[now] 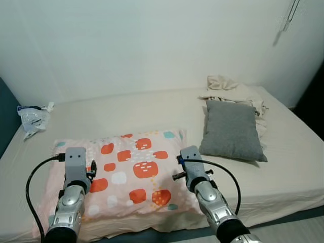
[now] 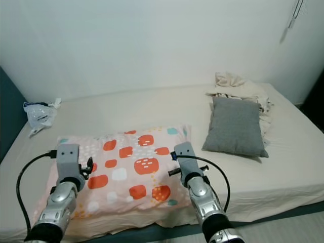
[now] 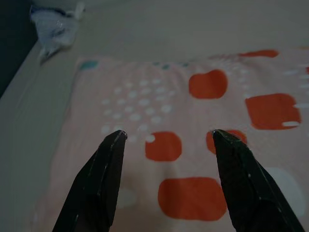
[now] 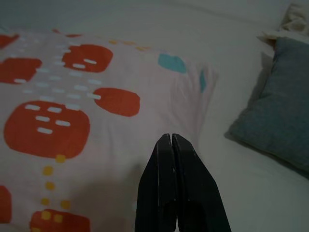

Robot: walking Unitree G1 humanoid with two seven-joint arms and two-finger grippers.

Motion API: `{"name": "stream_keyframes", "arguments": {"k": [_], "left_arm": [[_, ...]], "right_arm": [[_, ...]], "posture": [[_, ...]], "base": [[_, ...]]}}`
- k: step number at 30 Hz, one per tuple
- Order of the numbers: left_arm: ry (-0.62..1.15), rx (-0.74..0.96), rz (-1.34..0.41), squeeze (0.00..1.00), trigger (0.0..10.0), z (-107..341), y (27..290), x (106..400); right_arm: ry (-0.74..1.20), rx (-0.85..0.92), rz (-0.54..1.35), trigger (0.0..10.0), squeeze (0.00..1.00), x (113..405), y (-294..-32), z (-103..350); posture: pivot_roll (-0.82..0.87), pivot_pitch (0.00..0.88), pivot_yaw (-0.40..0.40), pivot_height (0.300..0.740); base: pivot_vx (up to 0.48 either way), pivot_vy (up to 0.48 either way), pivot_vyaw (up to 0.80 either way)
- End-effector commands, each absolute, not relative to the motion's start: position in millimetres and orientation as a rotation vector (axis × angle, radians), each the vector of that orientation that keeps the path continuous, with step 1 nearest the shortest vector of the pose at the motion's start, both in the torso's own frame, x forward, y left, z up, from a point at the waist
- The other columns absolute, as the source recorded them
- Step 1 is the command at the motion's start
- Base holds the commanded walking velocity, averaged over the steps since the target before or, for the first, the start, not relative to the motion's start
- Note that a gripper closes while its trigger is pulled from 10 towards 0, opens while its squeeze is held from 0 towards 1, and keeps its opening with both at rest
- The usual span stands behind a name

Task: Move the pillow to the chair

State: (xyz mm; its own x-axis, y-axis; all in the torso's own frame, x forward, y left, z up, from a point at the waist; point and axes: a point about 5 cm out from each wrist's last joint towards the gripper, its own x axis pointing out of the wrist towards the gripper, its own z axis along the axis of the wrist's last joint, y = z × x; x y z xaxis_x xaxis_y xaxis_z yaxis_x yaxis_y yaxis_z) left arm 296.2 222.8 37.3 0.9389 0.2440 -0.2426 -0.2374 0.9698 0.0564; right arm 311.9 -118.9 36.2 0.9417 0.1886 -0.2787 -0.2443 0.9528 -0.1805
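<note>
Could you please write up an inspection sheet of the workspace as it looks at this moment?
Surface: bed with a beige sheet, against a white wall.
Job's things: patterned pillow, pink with orange blotches, flat at the near edge; chair: nothing seen.
Clutter: grey cushion toward the right; crumpled beige cloth behind it; plastic bag at far left.
Grippers: left gripper open above the pillow; right gripper shut, over the pillow's right part; neither holds anything.
Cables: a black cable loops from each wrist.
Surroundings: dark panel at the left end of the bed.
</note>
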Motion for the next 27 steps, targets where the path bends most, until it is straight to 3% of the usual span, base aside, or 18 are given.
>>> {"name": "stream_keyframes", "arguments": {"k": [1, 4, 10, 13, 14, 19, 27], "left_arm": [[0.310, 0.025, 0.267, 0.00, 10.0, 27, 222, 291], [0.340, 0.069, 0.225, 0.00, 10.0, 19, 217, 285], [0.304, 0.046, 0.227, 0.00, 10.0, 26, 224, 288], [0.274, 0.095, 0.219, 0.00, 10.0, 30, 223, 290], [0.263, 0.110, 0.220, 0.00, 10.0, 30, 217, 289], [0.217, 0.098, 0.229, 0.00, 10.0, 36, 208, 286], [0.217, 0.116, 0.208, 0.00, 10.0, 32, 205, 277]], "right_arm": [[0.277, -0.175, 0.224, 10.0, 0.00, 308, -119, 33], [0.358, -0.072, 0.232, 10.0, 0.00, 301, -121, 21], [0.326, -0.125, 0.257, 10.0, 0.00, 299, -121, 23], [0.302, -0.155, 0.267, 10.0, 0.00, 301, -120, 25], [0.301, -0.161, 0.270, 10.0, 0.00, 302, -125, 26], [0.285, -0.140, 0.263, 10.0, 0.00, 308, -134, 32], [0.222, -0.212, 0.292, 10.0, 0.00, 312, -137, 40]], "posture": [[-0.09, 0.036, 0.039, 0.740], [-0.08, 0.033, 0.041, 0.740], [-0.07, 0.023, 0.011, 0.740], [-0.06, 0.029, -0.043, 0.740], [-0.04, 0.027, -0.098, 0.740], [-0.01, 0.037, -0.150, 0.740], [-0.04, 0.058, -0.131, 0.740]], "base": [[0.000, 0.000, 0.00], [0.000, 0.000, 0.00], [0.000, 0.000, 0.00], [0.000, 0.000, 0.00], [0.000, 0.000, 0.00], [0.000, 0.000, 0.00], [0.000, 0.000, 0.00]]}}
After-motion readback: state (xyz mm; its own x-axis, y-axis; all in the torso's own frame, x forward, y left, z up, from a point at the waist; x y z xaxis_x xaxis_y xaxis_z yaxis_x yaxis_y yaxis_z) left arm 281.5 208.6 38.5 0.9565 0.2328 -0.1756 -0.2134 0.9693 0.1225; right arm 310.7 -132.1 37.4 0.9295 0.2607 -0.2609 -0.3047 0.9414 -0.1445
